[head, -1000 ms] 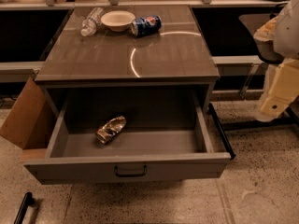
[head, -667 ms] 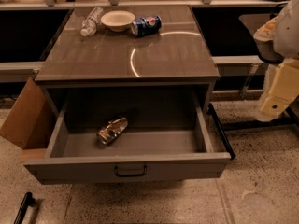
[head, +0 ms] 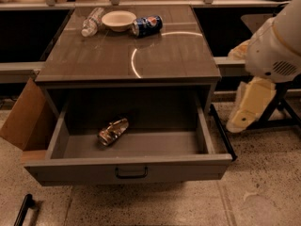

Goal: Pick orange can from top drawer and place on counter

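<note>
Camera view: the orange can (head: 113, 131) is seen lying on its side in the open top drawer (head: 127, 170), toward 8 o'clock. On the glossy counter (head: 94, 60) — marked with a white arc — a bowl (head: 118, 20), blue can (head: 146, 25) and bottle (head: 91, 22) are grouped at 11 o'clock. The claw (head: 242, 117) hangs at 3 o'clock over speckled floor (head: 263, 192); it is fully open.

The drawer (head: 127, 166) stands open below the near edge of the counter (head: 94, 55), with the can (head: 113, 131) lying inside, left of centre. Along the counter's far edge, left to right, sit a bottle (head: 91, 22), a bowl (head: 118, 20) and a Pepsi can (head: 146, 25). A box (head: 26, 117) leans at the drawer's left; the gripper (head: 244, 109) hangs to its right, apart.
</note>
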Available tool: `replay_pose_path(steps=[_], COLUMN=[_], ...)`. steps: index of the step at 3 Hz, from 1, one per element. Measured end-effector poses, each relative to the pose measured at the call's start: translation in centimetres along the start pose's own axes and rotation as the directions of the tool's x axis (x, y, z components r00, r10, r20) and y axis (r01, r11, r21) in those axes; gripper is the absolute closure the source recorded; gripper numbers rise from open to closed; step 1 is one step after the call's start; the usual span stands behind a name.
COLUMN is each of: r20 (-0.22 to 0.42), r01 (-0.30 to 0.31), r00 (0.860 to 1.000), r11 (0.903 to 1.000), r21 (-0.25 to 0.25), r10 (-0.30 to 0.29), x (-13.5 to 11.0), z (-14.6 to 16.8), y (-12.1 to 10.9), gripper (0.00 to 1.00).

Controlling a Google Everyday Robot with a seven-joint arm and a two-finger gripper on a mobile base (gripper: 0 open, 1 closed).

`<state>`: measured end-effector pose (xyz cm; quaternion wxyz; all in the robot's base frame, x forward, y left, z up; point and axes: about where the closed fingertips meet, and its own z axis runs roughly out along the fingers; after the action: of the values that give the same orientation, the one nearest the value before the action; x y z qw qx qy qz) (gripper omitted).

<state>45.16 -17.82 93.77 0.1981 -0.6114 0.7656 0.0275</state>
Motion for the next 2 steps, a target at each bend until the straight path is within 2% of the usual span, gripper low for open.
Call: replay_pose_path(steps=[1,2], r20=[0.128,0.128], r01=[-0.038,-0.038], r00=[0.991,0.991], r11=[0.9958,0.9958], r21=[-0.083,-0.083], r10=[0.048,0.048], x=[-2.47,-2.46], z=[4.71,4.71], y=[1.16,1.16], gripper=[0.00,0.00])
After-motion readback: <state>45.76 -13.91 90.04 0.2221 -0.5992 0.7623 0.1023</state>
